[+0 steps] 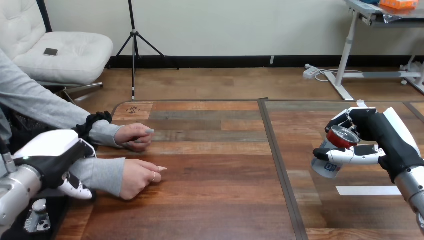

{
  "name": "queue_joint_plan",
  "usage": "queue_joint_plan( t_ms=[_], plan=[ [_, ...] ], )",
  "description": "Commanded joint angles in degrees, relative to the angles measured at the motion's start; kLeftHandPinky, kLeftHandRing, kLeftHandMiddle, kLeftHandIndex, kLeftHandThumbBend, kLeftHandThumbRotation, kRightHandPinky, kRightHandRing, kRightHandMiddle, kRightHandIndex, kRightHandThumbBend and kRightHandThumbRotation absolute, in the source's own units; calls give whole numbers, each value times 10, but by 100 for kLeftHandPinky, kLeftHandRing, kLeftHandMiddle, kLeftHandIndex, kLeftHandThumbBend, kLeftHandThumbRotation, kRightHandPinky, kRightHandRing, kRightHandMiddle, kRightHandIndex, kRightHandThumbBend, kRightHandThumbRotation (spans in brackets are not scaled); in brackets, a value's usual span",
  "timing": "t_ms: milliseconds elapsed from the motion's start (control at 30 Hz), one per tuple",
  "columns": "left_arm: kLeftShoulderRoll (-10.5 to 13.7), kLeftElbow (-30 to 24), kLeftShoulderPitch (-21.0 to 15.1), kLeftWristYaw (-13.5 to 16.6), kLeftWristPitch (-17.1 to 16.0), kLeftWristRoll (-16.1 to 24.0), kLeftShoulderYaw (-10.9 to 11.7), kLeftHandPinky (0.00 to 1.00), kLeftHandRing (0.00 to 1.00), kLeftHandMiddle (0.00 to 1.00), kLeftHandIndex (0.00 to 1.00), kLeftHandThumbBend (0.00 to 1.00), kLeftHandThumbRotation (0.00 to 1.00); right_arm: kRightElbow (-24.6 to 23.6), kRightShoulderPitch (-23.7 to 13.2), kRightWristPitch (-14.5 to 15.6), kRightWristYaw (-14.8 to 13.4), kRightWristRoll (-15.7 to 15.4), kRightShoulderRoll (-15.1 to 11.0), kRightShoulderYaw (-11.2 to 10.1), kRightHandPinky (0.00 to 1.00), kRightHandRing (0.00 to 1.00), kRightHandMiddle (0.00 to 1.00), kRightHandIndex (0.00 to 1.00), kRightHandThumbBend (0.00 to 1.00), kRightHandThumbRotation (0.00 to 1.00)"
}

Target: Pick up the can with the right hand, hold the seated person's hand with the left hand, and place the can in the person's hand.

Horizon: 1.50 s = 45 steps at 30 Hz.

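A can (331, 152) with a red top and a blue-and-white side hangs tilted above the table's right part, with my right hand (370, 137) shut on it, fingers and thumb wrapped round its body. At the left edge, the person's near hand (137, 177) rests on the table, loosely curled, one finger pointing right. Their far hand (134, 136) lies on the table behind it, loosely curled. My left hand (57, 165) sits at the lower left over the person's grey-sleeved forearm, its fingers pointing down beside the sleeve; whether it grips the forearm is hidden.
The wooden table (210, 200) has a dark seam (280, 170) running front to back between the person and the can. A strip of white tape (367, 190) lies on the table below my right hand.
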Motion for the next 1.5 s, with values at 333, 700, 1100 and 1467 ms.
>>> queue_joint_plan(
  t_ms=[333,700,1100,1467],
  plan=[
    [8,-46,-7,41,-37,-22,37,35,41,47,50,64,0,-24,-35,-16,-9,9,-10,-8,24,28,37,43,79,0],
    [11,-58,-4,50,-47,-29,46,33,39,46,50,66,0,-25,-37,-9,-8,8,-10,-8,23,28,36,43,79,0],
    [12,-55,-5,51,-64,-38,57,32,38,44,49,70,0,-23,-39,-10,-2,13,-8,-9,24,29,37,43,79,0],
    [13,-64,-3,53,-72,-38,60,29,35,42,49,72,0,-26,-37,-10,-6,10,-8,-8,23,28,35,43,79,0]
  ],
)
